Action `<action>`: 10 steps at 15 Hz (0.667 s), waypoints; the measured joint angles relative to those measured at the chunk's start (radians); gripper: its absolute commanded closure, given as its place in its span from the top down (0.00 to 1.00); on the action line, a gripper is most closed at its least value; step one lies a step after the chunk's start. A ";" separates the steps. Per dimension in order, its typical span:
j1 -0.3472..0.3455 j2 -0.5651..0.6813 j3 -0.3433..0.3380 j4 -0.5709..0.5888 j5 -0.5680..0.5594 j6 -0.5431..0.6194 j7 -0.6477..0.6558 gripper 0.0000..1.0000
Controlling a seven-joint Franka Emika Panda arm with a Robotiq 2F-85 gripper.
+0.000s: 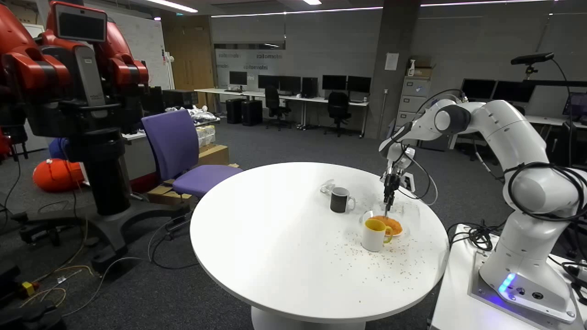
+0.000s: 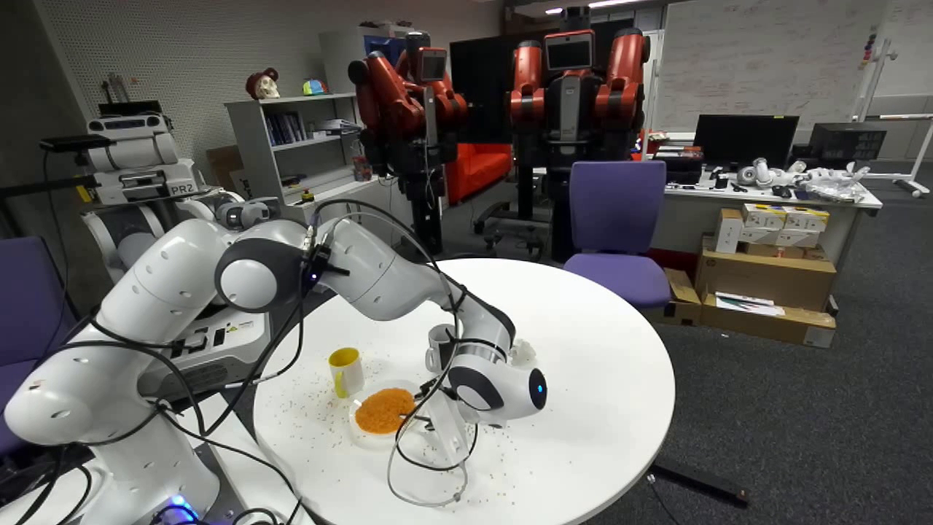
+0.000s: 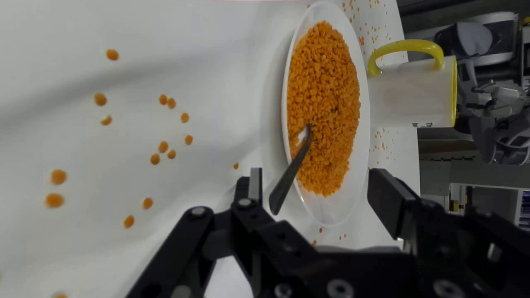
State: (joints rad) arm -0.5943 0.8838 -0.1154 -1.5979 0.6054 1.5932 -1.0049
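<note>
Over on the white table [image 3: 207,33]: spoon [image 3: 293,169] in orange grains [image 3: 325,91]
Wrist view, left to right: stray grains [image 3: 163,146], then the gripper [image 3: 316,186], fingers spread wide, spoon handle showing between them, then the dish [image 3: 331,213] the spoon's dug into, then a yellow-handled white mug [image 3: 408,99] just beside it.

the grains [image 3: 325,82] are orange, the plate [image 3: 343,205] a translucent white, the utensil [image 3: 292,174] dark grey. the white mug [image 3: 408,97] has a yellow handle, rim and inside — the dark mug [image 1: 339,204] is black and grey with a whitish handle. the gripper [image 3: 316,186] is black, the table [image 1: 257,233] white.
</note>
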 measured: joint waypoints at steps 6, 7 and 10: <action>0.005 0.000 0.000 0.000 -0.002 0.000 -0.001 0.43; 0.005 0.000 0.000 0.000 -0.003 0.000 -0.001 0.38; 0.005 0.000 0.000 0.000 -0.004 0.000 -0.001 0.35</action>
State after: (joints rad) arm -0.5889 0.8838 -0.1153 -1.5979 0.6018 1.5932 -1.0063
